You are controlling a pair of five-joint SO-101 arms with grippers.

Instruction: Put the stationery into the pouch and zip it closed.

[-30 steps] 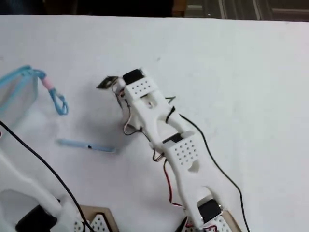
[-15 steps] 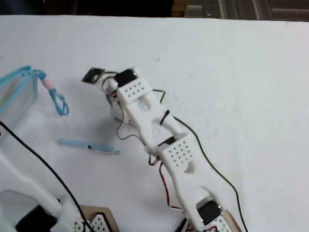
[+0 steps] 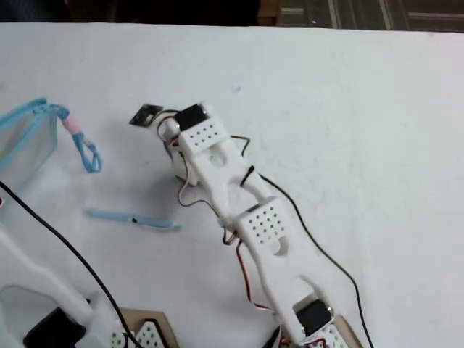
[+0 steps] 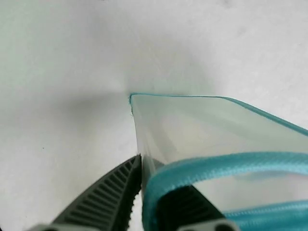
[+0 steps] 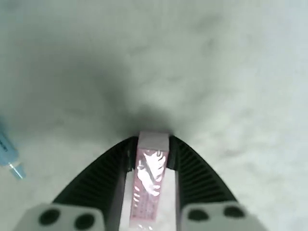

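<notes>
Pouch (image 4: 202,125) edge pinched by left gripper (image 4: 140,162), pink block (image 5: 150,179) clenched in right gripper (image 5: 150,141)

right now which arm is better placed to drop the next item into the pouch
Right. The right fingers grip a pink rectangular block, ready to carry over, while the left fingers are clamped on the clear, teal-trimmed plastic pouch, holding it.

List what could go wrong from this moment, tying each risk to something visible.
1. The right gripper holds the pink block lengthwise between its fingers; it could snag the rim of the pouch on entry.
2. The left gripper pinches just one thin edge of the pouch, so the mouth might sag shut.
3. The blue pen lies close beside the right arm, whose loose wires might drag it.
</notes>
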